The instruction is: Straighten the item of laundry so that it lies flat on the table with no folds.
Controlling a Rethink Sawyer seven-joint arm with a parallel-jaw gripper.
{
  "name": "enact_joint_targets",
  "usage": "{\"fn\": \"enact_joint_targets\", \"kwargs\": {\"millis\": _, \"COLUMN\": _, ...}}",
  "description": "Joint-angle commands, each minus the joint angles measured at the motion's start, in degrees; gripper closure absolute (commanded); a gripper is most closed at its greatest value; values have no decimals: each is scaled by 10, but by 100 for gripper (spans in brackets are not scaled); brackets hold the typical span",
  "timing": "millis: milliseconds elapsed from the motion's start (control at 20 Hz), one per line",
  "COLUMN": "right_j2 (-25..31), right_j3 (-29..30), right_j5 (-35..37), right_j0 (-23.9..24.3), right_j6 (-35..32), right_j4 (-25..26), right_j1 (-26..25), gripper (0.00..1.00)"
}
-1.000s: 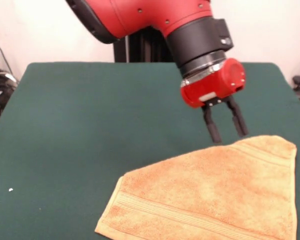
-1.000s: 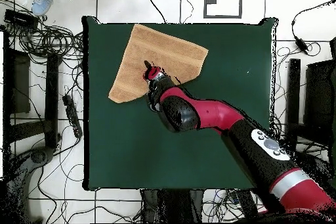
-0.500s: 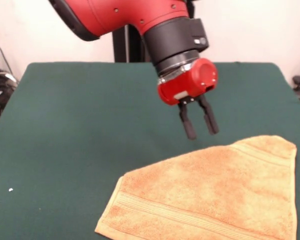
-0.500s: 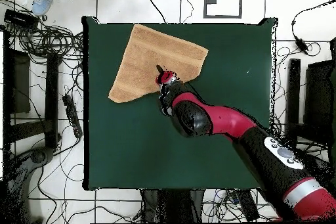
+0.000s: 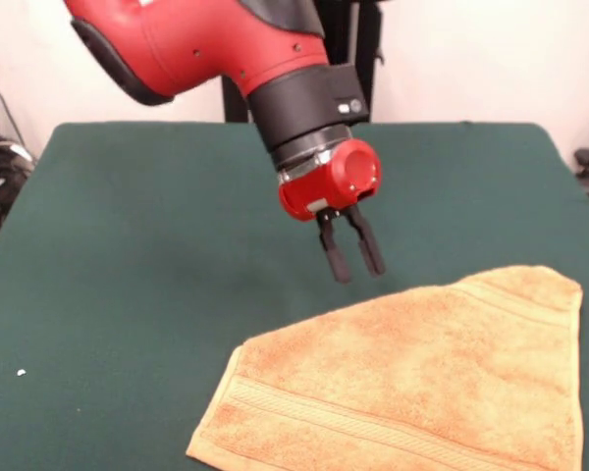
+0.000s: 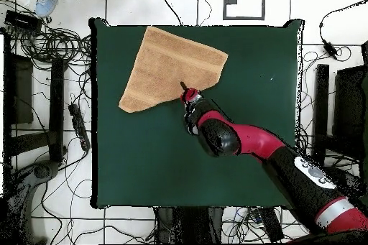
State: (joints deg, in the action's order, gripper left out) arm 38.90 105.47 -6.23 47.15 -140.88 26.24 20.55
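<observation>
towel (image 5: pixel 422 378) x1 (one corner folded) | table (image 5: pixel 147 245) x1 | gripper (image 5: pixel 354 261) x1, jaws parted

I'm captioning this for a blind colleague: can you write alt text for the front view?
An orange-tan towel lies folded into a rough triangle on the green table. The red arm's gripper hangs above bare cloth beside the towel's folded edge, fingers slightly apart, holding nothing.

In the front view the orange-tan towel (image 5: pixel 412 378) runs off the bottom edge, so its near edge and lower-right corner are cut off, and the red arm (image 5: pixel 196 39) leaves at the top. From overhead the gripper's fingers show only as a small dark stub, and the arm's base (image 6: pixel 338 217) is cropped
</observation>
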Motion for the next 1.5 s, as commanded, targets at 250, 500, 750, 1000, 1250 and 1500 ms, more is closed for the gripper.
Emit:
{"fn": "enact_joint_targets", "kwargs": {"millis": 250, "right_j2": 9, "right_j3": -40, "right_j5": 46, "right_j0": -11, "right_j6": 33, "right_j4": 73, "right_j1": -116, "gripper": 0}}
{"fn": "enact_joint_targets", "kwargs": {"millis": 500, "right_j2": 14, "right_j3": -65, "right_j5": 48, "right_j0": 1, "right_j6": 42, "right_j4": 104, "right_j1": -157, "gripper": 0}}
{"fn": "enact_joint_targets", "kwargs": {"millis": 750, "right_j2": 26, "right_j3": -98, "right_j5": 47, "right_j0": 5, "right_j6": 46, "right_j4": 130, "right_j1": -200, "gripper": 0}}
{"fn": "enact_joint_targets", "kwargs": {"millis": 1000, "right_j2": 45, "right_j3": -139, "right_j5": 39, "right_j0": -3, "right_j6": 38, "right_j4": 149, "right_j1": -244, "gripper": 0}}
{"fn": "enact_joint_targets", "kwargs": {"millis": 1250, "right_j2": 37, "right_j3": -162, "right_j5": 9, "right_j0": -30, "right_j6": 14, "right_j4": 150, "right_j1": -249, "gripper": 0}}
{"fn": "enact_joint_targets", "kwargs": {"millis": 1500, "right_j2": 39, "right_j3": -186, "right_j5": -10, "right_j0": -47, "right_j6": 5, "right_j4": 152, "right_j1": -257, "gripper": 0}}
